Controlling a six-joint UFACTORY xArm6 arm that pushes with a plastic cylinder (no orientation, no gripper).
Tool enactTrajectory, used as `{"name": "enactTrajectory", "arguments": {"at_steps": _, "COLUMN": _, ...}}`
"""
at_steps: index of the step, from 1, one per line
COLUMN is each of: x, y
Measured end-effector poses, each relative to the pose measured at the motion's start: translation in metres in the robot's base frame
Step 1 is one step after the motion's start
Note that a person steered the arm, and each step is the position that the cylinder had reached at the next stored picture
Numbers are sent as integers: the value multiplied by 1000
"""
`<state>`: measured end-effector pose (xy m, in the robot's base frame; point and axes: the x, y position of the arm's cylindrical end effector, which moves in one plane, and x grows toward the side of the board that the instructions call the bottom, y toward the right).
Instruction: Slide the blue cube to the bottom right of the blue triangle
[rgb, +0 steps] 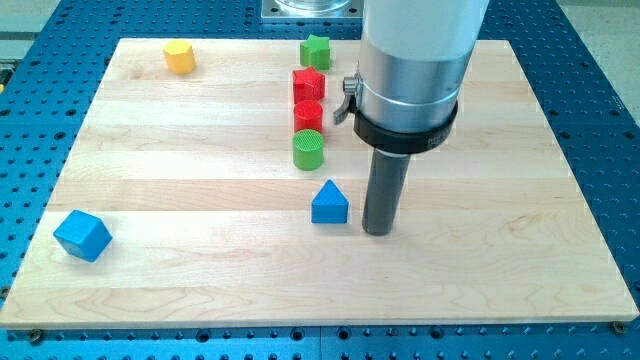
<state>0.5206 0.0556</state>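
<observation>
Blue cube (82, 235) near board's (200, 290) left edge

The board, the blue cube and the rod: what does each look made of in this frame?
The board looks like pale wood glued from planks: grain and lengthwise seams show, finish matte. The blue cube has flat uniform colour and soft edges, so painted wood or plastic; I cannot tell which. The rod above my tip, just right of the blue triangle, looks dark and matte, perhaps plastic or rubber-coated.
</observation>
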Motion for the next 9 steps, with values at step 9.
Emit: {"name": "enactTrajectory", "arguments": {"at_steps": 9, "x": 3, "y": -281}}
